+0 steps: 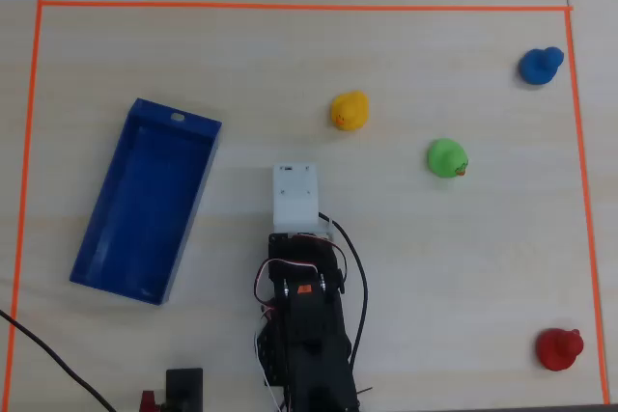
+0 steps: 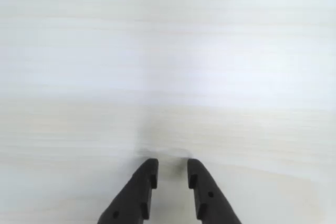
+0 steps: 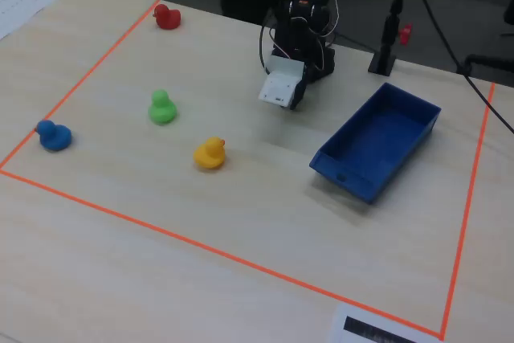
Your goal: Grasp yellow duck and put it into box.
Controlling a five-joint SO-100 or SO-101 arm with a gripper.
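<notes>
The yellow duck (image 1: 349, 110) stands on the pale wood table, up and to the right of the arm in the overhead view; in the fixed view it (image 3: 210, 153) is left of the box. The blue box (image 1: 145, 200) lies empty to the arm's left, also seen in the fixed view (image 3: 377, 138). My gripper (image 2: 172, 169) points down at bare table, its black fingers a narrow gap apart with nothing between them. In the overhead view the white wrist housing (image 1: 294, 195) hides the fingers. The duck and box are out of the wrist view.
A green duck (image 1: 446, 157), a blue duck (image 1: 539, 66) and a red duck (image 1: 558, 348) stand to the right. Orange tape (image 1: 290, 6) frames the work area. A black stand (image 3: 385, 54) and cables sit to the left of the arm's base.
</notes>
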